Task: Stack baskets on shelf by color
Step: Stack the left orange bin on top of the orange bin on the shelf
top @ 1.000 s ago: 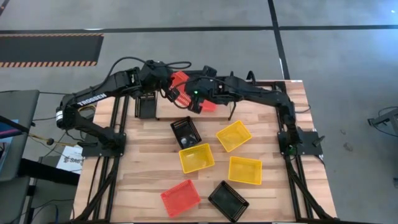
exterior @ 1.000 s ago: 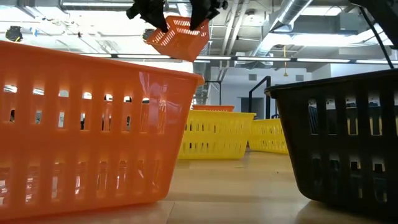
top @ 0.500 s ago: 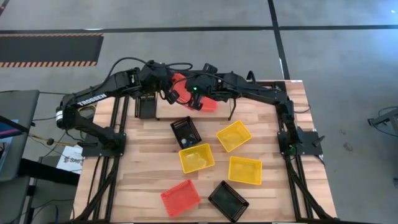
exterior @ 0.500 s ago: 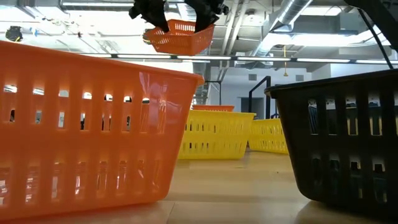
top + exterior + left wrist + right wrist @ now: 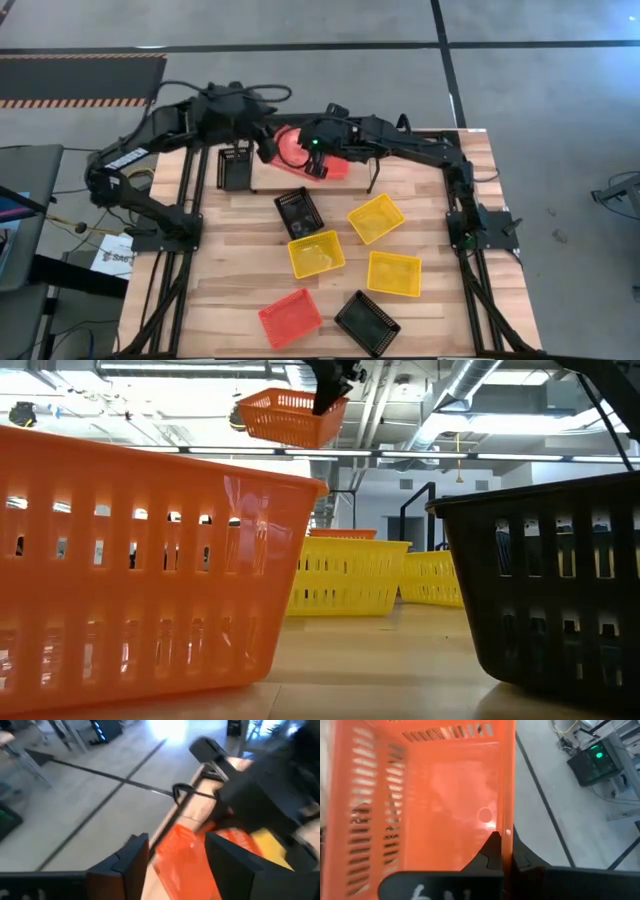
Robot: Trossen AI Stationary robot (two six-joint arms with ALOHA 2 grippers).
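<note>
A red-orange basket [image 5: 288, 146] [image 5: 288, 416] hangs high over the shelf [image 5: 268, 180] at the table's far edge, with my right gripper [image 5: 314, 152] [image 5: 507, 854] shut on it. My left gripper [image 5: 262, 138] [image 5: 175, 864] stands open just left of this basket; its fingers are apart from the basket, which shows beyond them. On the shelf rest a black basket [image 5: 235, 166] at the left end and another red-orange basket [image 5: 338, 168], partly hidden under my right arm. My right gripper pinches one side wall of the red-orange basket at its rim [image 5: 506, 822], one finger [image 5: 492, 851] inside the basket and the other outside. It reaches in from the table's right side. The basket is lifted clear, open side up, nearly level.
On the tabletop lie a black basket [image 5: 298, 212], yellow baskets [image 5: 376, 218] [image 5: 316, 253] [image 5: 394, 273], a red-orange basket [image 5: 290, 318] and a black basket [image 5: 367, 322] near the front edge. The last two loom large in the low view [image 5: 140, 560] [image 5: 550, 580].
My left gripper has opened, let go of the red-orange basket and drawn back toward the table's far left. The basket, tilted a second ago, has swung nearly level and now hangs from my right gripper alone.
</note>
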